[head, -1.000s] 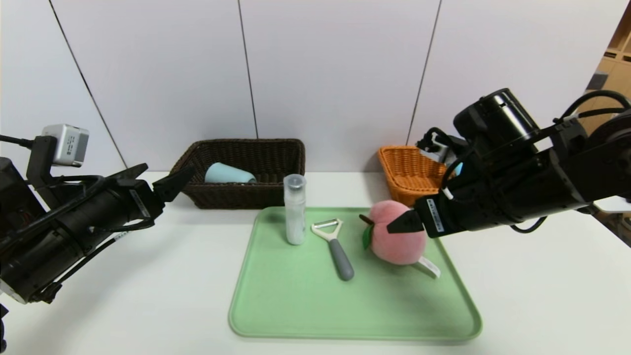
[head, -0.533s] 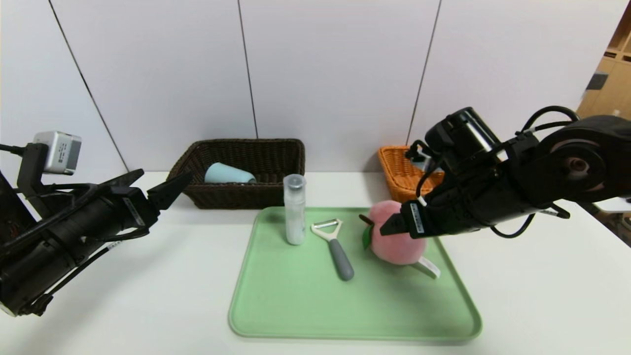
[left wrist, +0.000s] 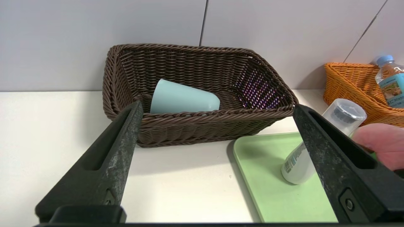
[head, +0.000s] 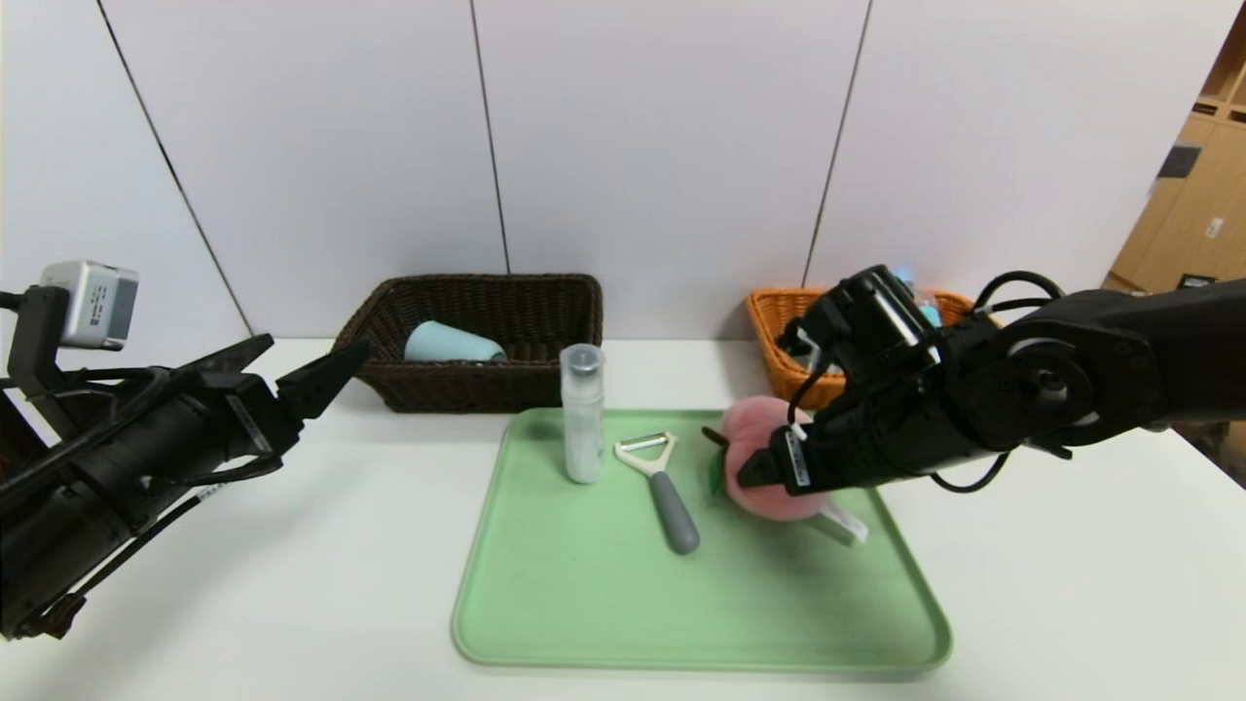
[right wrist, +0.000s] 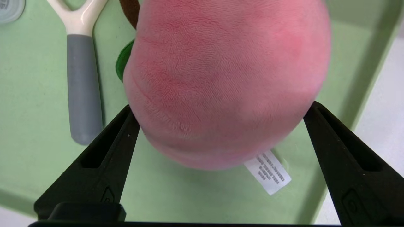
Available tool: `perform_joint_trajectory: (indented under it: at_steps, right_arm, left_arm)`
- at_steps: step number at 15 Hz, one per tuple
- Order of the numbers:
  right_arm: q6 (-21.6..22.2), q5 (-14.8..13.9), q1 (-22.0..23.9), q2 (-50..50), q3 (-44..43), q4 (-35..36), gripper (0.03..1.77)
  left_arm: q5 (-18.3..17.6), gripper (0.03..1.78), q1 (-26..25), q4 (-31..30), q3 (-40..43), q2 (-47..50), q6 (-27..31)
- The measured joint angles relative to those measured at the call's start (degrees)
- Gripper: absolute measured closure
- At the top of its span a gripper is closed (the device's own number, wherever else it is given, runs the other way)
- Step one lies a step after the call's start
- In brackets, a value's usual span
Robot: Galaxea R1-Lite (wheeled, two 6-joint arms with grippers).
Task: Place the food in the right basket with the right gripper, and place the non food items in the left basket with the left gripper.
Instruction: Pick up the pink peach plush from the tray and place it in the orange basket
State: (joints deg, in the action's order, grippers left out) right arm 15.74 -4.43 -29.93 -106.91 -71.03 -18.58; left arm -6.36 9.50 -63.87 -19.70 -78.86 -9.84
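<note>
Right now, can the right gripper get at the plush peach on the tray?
Probably yes. The right gripper is open, its fingers flanking the plush peach on the green tray. The peeler lies clear to one side; nothing blocks the way.

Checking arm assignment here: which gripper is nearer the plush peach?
Right. The right gripper is open with its fingers on either side of the plush peach on the tray. The left gripper hangs open far off, near the dark basket.
</note>
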Motion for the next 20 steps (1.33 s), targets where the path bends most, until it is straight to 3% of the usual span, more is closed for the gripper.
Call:
perform_joint_trajectory:
  at_steps: [5, 8, 14, 18, 20]
  right_arm:
    - [-0.30, 0.07, 0.06, -0.45, 3.18, 5.77, 0.13]
    - [-0.39, 0.10, 0.09, -0.09, 5.16, 8.67, 0.61]
    - [-2.10, 0.21, -0.48, 4.99, 7.86, 8.36, 1.19]
    - [-3.84, 0.88, -2.78, 15.08, 6.38, 6.60, 1.22]
    - [-5.85, 1.15, -1.57, 19.48, 2.88, 5.35, 1.22]
  left_arm:
    - [-0.02, 0.12, -0.05, 0.00, -0.06, 0.63, 0.00]
    - [-0.09, 0.12, -0.05, 0.01, -0.06, 0.89, 0.04]
    - [-0.02, 0.12, -0.05, 0.04, 0.02, 1.13, -0.16]
    - [-0.05, 0.12, -0.07, 0.06, 0.09, 1.13, -0.29]
    - [-0.02, 0.12, -0.07, 0.01, -0.20, 1.13, -0.29]
